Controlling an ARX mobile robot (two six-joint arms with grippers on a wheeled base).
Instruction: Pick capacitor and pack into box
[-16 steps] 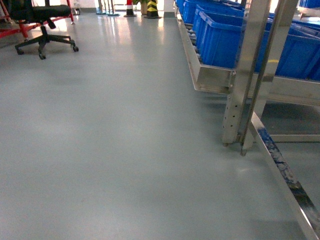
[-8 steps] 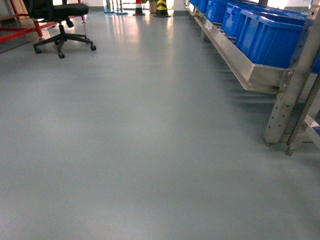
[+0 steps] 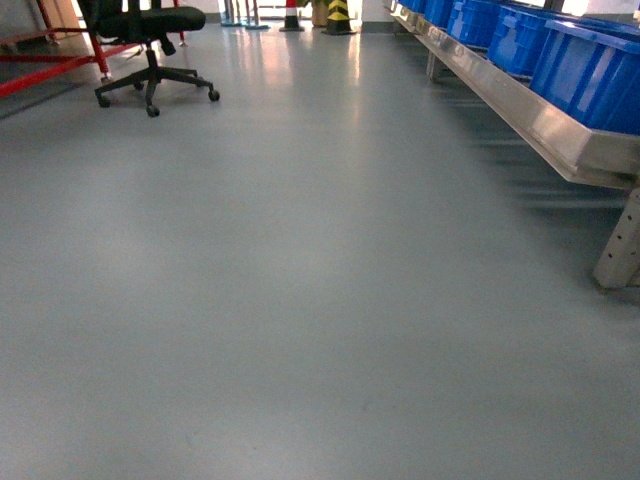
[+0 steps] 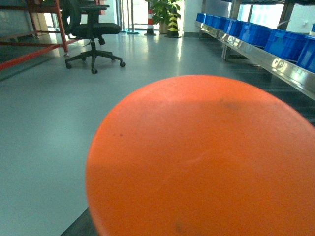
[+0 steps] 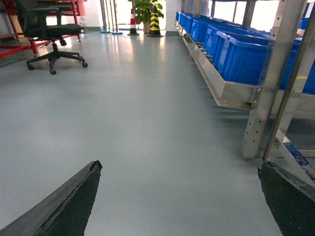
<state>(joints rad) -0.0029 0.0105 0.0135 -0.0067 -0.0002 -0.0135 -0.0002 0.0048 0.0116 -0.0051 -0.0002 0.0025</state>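
From my head camera I see a wide grey floor (image 3: 300, 300) in front of me. At the far left there is a red frame (image 3: 50, 65), and beside it stands a black office chair (image 3: 150, 40) on its wheels. Further back, near the middle, a red and white cone (image 3: 292, 14) and a yellow and black post (image 3: 339, 12) stand close together. Along the right side runs a long metal rack (image 3: 540, 125), and blue bins (image 3: 590, 65) sit in a row on its low shelf. My left wrist camera is mostly covered by a round orange thing (image 4: 206, 162) that is very close to the lens; I cannot tell what it is, but the fingers of my left gripper are partly open, holding it. In my right wrist camera the two dark fingers of my right gripper (image 5: 182, 201) show at the bottom corners, one finger (image 5: 64, 206) at the left and the other at the right, far apart, with only floor between them. I see no box in any of my views.
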